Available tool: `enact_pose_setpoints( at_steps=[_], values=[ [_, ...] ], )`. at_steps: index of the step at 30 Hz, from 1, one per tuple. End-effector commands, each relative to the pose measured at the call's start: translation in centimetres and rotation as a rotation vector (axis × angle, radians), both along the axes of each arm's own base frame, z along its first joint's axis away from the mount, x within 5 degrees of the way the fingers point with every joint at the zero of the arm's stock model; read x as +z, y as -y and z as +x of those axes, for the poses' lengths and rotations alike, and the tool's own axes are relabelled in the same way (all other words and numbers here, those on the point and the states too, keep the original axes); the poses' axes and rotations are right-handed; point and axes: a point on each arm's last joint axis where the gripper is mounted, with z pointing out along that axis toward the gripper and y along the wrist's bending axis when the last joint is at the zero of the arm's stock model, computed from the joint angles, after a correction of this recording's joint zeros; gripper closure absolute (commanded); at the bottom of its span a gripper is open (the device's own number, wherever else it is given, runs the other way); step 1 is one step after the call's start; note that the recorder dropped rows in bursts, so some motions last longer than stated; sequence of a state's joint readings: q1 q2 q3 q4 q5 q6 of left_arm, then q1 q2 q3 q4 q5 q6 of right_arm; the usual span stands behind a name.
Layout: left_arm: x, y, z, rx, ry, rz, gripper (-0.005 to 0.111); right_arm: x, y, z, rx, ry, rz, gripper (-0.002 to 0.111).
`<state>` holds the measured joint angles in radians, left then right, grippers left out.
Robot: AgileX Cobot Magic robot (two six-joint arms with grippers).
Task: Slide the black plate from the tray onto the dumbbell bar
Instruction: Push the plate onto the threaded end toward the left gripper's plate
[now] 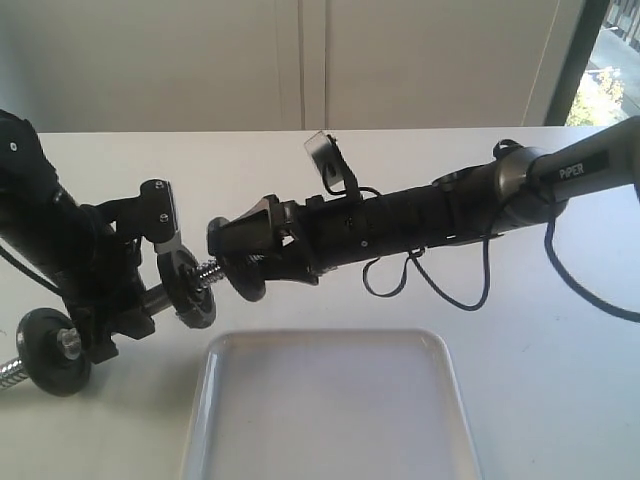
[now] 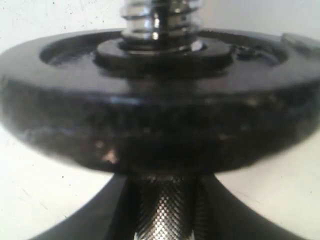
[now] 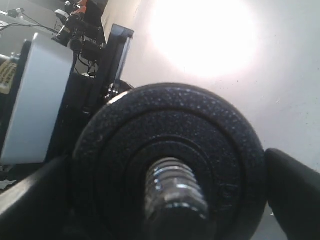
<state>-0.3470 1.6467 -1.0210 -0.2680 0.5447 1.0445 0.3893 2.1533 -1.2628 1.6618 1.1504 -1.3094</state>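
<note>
The chrome dumbbell bar (image 1: 208, 272) is held above the table, tilted with its right end higher, by my left gripper (image 1: 140, 300), which is shut on its knurled middle (image 2: 165, 215). One black disc (image 1: 185, 290) sits on the bar just past that grip and fills the left wrist view (image 2: 160, 115). Another disc (image 1: 55, 350) is on the far left end. My right gripper (image 1: 235, 255) reaches in from the right, shut on the black plate (image 1: 248, 283). In the right wrist view the plate (image 3: 170, 125) has the bar's threaded end (image 3: 175, 190) poking through its hole. The white tray (image 1: 320, 336) lies empty below.
The right arm's loose black cables (image 1: 440, 285) hang over the table behind the tray. The left arm's wrist camera housing (image 3: 35, 100) shows just behind the plate. A window edge (image 1: 600, 60) is at the far right.
</note>
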Motion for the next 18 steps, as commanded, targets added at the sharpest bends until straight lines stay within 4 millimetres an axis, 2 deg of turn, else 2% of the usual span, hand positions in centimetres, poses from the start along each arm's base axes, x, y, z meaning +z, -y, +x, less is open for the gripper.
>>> enact_pose_setpoints(
  at_steps=[1,9,15,18],
  values=[
    [2.5,0.5,0.1,0.036,0.071,-0.085,0.107,1.6,-1.6,-1.1,0.042,-0.010,0.102,0.108],
    [2.5,0.5,0.1,0.036,0.071,-0.085,0.107,1.4,-3.2,-1.9,0.061,0.030,0.085,0.106],
    [2.5,0.5,0.1,0.035,0.068,-0.084,0.107,1.3,-3.8,-2.4,0.070,0.032,0.073,0.088],
    [2.5,0.5,0.1,0.035,0.068,-0.084,0.107,1.1,-4.2,-2.6,0.066,0.037,0.055,0.075]
  ],
)
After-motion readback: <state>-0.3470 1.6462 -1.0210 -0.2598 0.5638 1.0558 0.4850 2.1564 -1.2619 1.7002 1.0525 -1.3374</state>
